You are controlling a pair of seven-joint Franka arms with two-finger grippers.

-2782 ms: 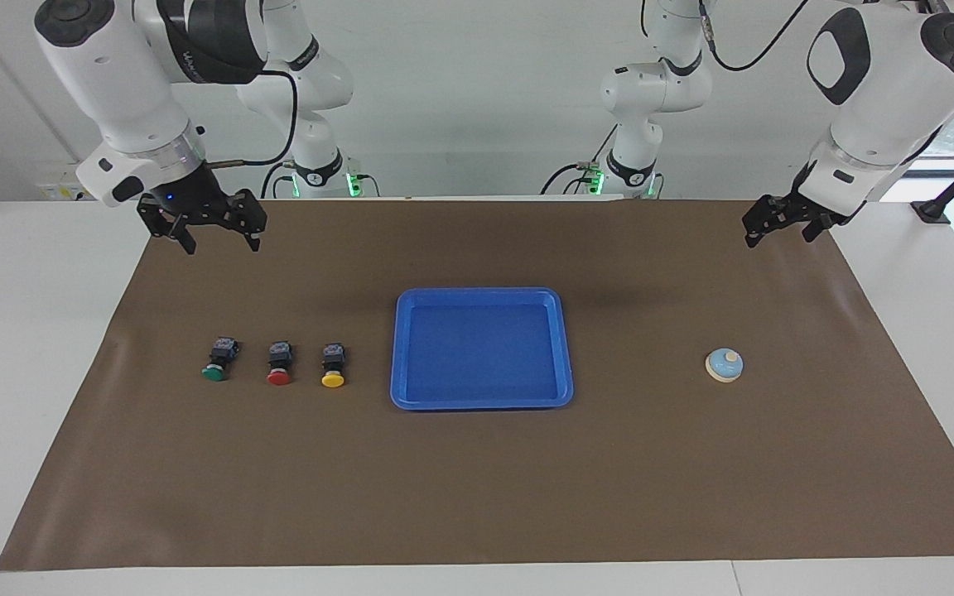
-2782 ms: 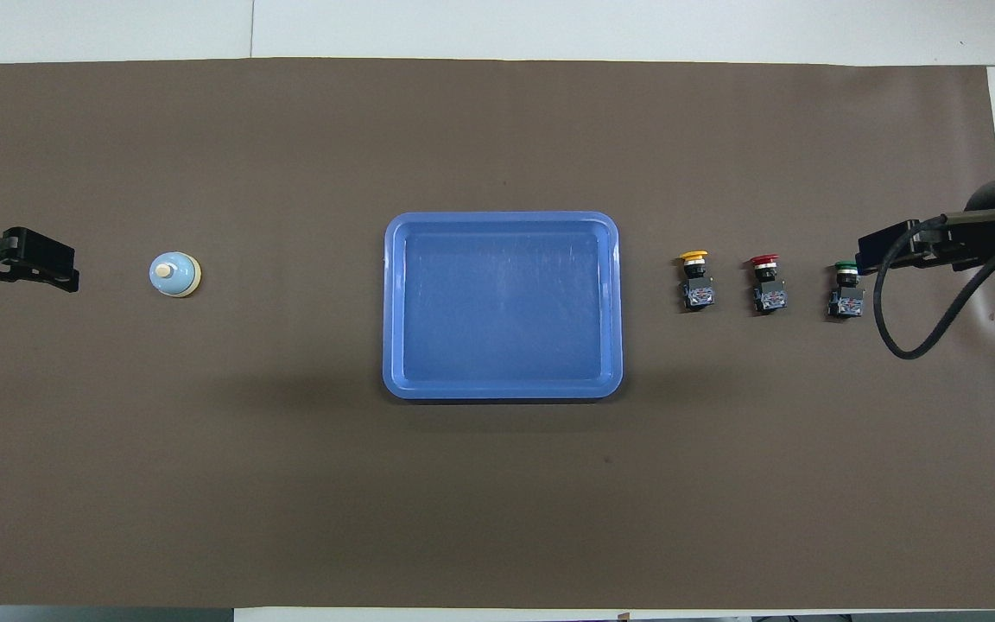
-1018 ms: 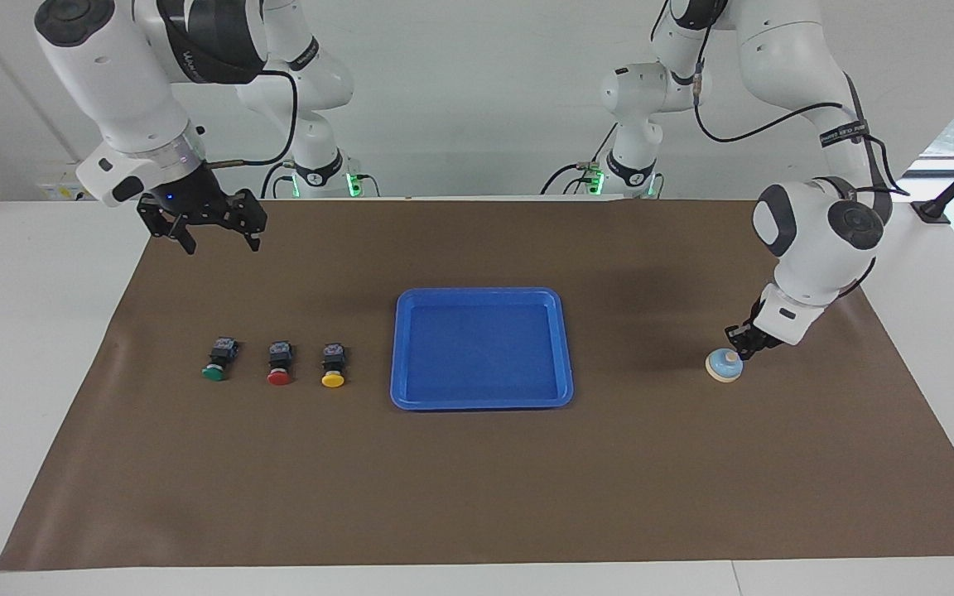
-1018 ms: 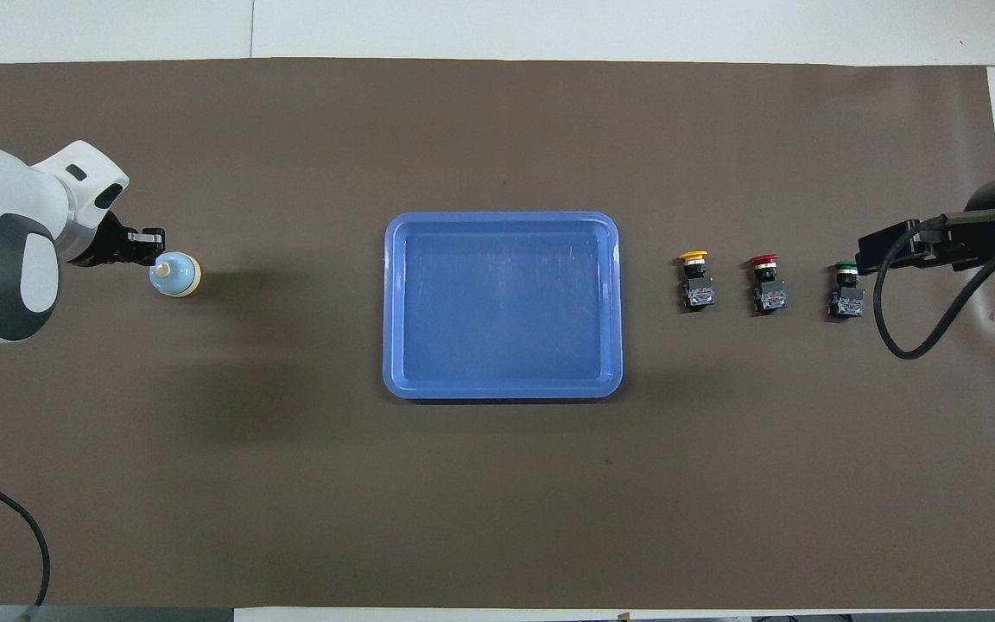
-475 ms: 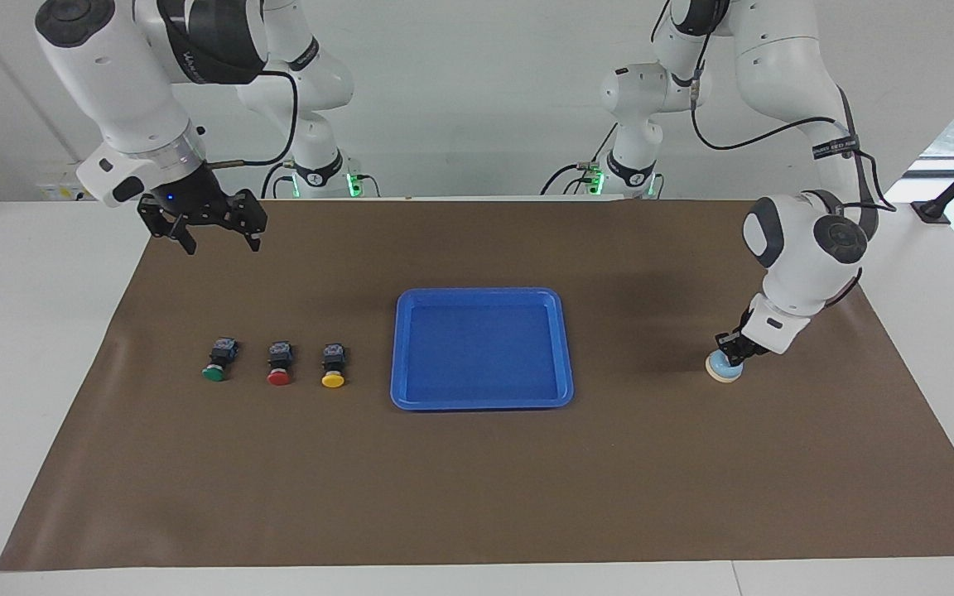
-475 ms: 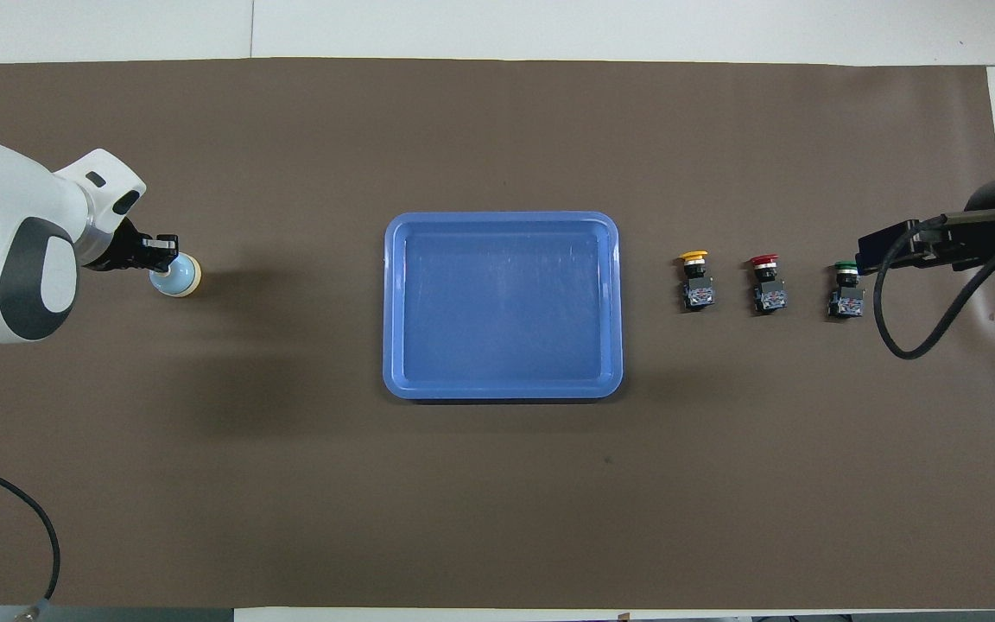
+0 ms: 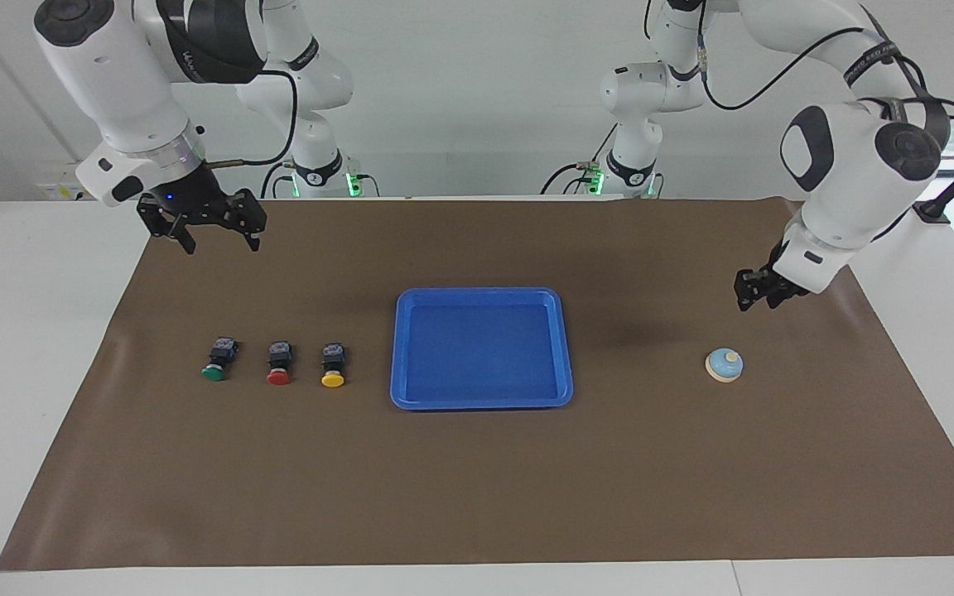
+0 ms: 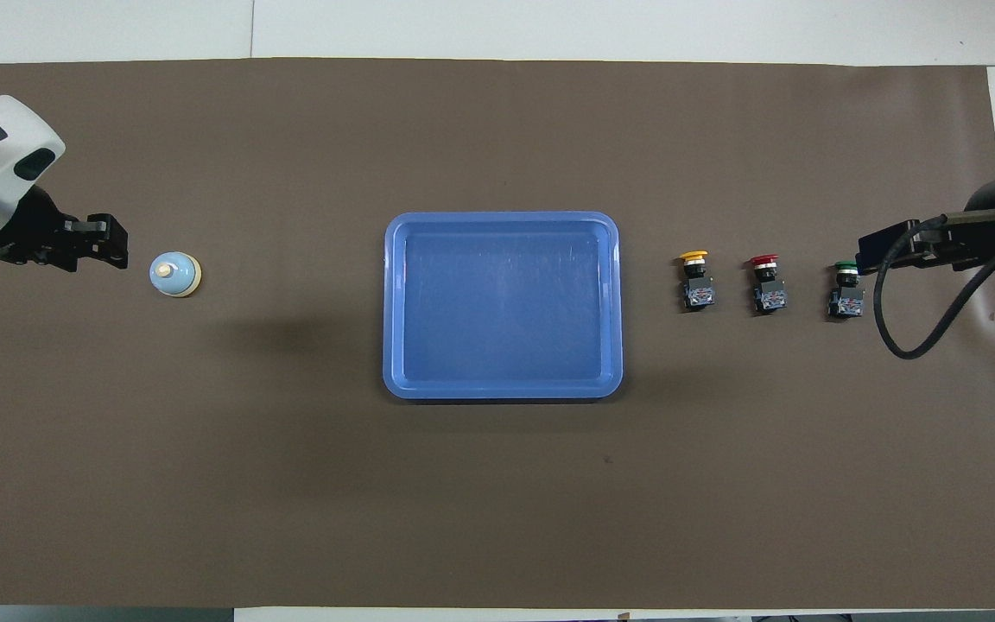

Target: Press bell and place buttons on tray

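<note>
While the small light-blue dome bell sits upright, knob up, toward the left arm's end, I see three black-bodied mushroom-cap buttons lying caps away from the robots beside the bright-blue rectangular plastic tray. The raised left gripper is about half open; right gripper hangs spread.

I find no legible lettering: faint print on the right arm's black band stays unreadable to me.
</note>
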